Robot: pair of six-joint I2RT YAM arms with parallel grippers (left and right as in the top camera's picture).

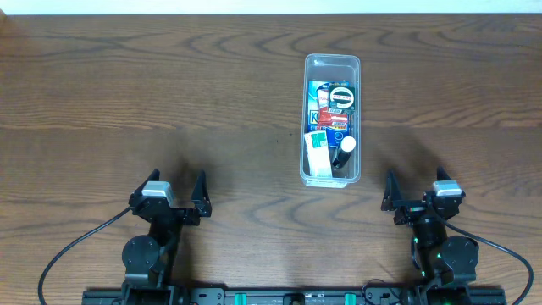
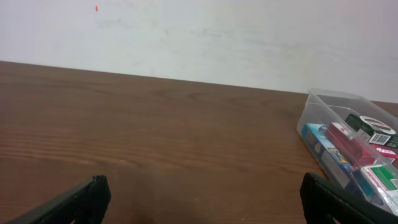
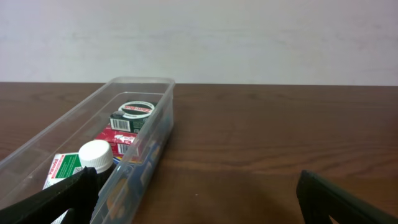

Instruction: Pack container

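Container [image 1: 332, 58] full, toward the far edge. Left gripper [image 1: 178, 180] and right gripper [image 1: 415, 180] at near edge, fingers spread, empty. Packing looks finished; no further pick seems needed.

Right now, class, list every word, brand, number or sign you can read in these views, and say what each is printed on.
No text reads with certainty.
Red packet in the long clear plastic container: white print, too blurred.
Blue packet: lettering too small.
Round black-and-white ring: rim print blurred.
White-and-green packet: red logo, unreadable.
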